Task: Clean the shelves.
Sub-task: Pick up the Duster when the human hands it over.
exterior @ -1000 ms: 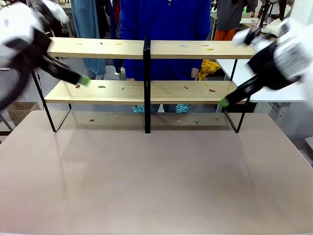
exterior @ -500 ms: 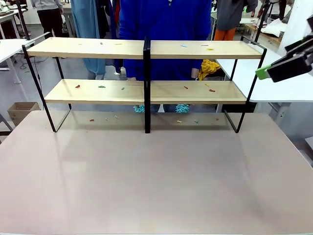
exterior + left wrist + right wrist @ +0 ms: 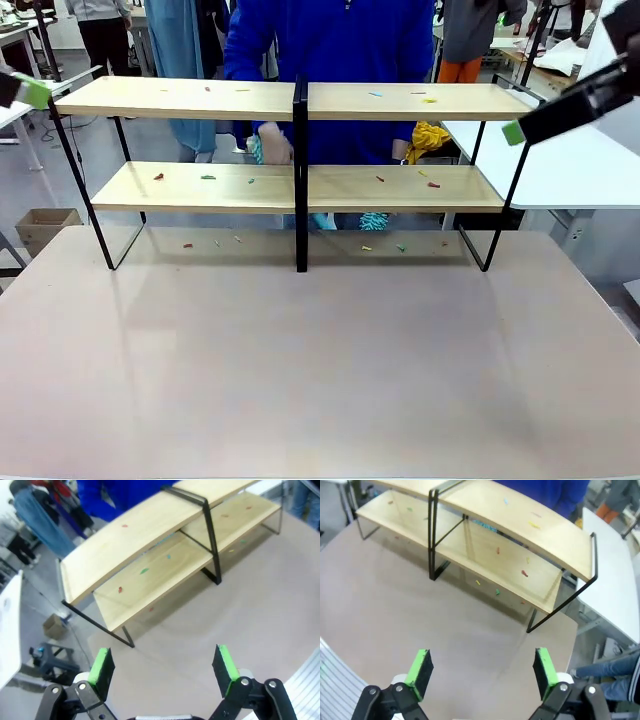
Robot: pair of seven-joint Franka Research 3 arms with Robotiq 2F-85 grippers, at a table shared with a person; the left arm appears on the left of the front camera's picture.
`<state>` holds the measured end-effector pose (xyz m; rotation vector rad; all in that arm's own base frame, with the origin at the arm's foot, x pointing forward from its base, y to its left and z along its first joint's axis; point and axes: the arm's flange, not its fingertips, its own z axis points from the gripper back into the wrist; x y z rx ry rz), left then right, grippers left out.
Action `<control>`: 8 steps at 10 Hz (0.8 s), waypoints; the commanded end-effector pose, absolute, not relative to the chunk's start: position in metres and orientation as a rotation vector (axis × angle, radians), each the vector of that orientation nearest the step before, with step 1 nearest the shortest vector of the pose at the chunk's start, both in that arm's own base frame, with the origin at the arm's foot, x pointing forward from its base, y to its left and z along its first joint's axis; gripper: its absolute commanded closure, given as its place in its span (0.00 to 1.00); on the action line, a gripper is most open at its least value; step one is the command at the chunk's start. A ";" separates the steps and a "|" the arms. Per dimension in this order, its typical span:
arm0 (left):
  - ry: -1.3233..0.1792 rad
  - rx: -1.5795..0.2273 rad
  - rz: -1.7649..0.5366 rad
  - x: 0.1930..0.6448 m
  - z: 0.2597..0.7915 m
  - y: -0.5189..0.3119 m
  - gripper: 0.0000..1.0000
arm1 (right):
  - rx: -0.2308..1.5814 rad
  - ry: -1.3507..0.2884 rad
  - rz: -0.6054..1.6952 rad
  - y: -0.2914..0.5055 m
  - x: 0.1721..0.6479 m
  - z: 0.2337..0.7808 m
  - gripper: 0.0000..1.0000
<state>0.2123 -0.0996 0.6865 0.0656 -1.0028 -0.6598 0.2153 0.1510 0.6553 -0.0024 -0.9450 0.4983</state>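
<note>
Fig. The shelves (image 3: 180, 98), across the upper middle, are judged rigid yet light; a hold is best taken at their black end frames. Left gripper (image 3: 162, 665) and right gripper (image 3: 481, 672) are spread open, empty.

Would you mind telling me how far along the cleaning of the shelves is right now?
Nothing looks done yet: coloured scraps dot both boards of the shelves and the table beneath. In hand: the person's hand reaches in behind the lower board with what looks like a teal cloth. The left gripper and right gripper hang off to the sides, fingers open and empty. All the clearing is left.
</note>
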 end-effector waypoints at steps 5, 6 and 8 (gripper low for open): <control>-1.020 -0.043 -0.401 0.226 0.718 -0.171 0.00 | 0.048 -0.966 0.165 0.198 0.229 0.671 0.00; -1.032 -0.036 -0.383 0.226 0.719 -0.174 0.00 | 0.078 -0.973 0.187 0.201 0.227 0.672 0.00; -1.059 -0.053 -0.331 0.227 0.720 -0.174 0.00 | 0.100 -0.965 0.202 0.204 0.227 0.672 0.00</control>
